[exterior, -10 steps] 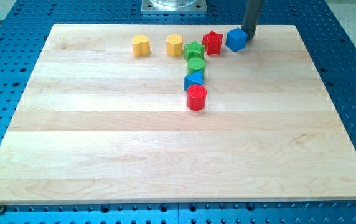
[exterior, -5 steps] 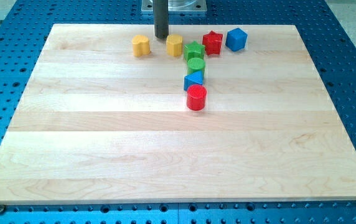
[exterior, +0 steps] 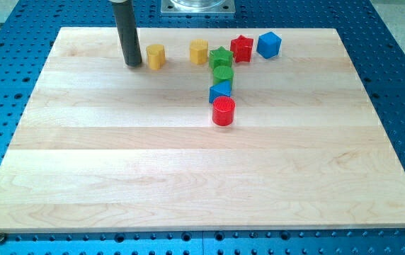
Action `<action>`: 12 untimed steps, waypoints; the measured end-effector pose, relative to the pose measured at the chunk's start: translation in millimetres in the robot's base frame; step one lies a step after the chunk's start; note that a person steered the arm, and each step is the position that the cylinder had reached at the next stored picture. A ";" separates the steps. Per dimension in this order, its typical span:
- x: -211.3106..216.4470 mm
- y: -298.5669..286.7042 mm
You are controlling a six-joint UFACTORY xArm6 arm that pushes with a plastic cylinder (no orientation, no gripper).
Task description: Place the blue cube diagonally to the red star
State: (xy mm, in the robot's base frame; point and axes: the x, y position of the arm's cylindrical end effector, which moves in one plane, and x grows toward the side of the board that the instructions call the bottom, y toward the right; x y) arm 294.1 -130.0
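So at this point my tip (exterior: pixel 133 64) was parked way over toward the view's left, just beside the small yellow plastic block (exterior: pixel 156 56), which sat immediately to my tip's right. There's no gripper on this rig, just the bare dark rod, so nothing to open or close and nothing held.

The small blue plastic cube (exterior: pixel 269 44) was well apart from my tip, far off to its right and slightly toward the view's top, near the top edge of the pale wooden board (exterior: pixel 188 177). The small red plastic star (exterior: pixel 242 48) sat just left of the cube, nearly level with it, so to my eye it wasn't really diagonal yet.

Between my tip and those two: a second yellow block (exterior: pixel 199 52), a green star-ish block (exterior: pixel 221 58), a green cylinder (exterior: pixel 222 74), a blue triangular block (exterior: pixel 220 91) and a red cylinder (exterior: pixel 224 111).

Handling guess: the cube looked light, rigid and smooth-sided, so it'd probably slide easily on the wood and spin if poked off-centre. I'd push square on the middle of a flat face, not a corner.

Labels or writing: none I could read anywhere.
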 end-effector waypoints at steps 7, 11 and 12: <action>-58.8 89.3; -74.3 168.9; -80.2 187.5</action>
State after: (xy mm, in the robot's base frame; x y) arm 213.9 57.5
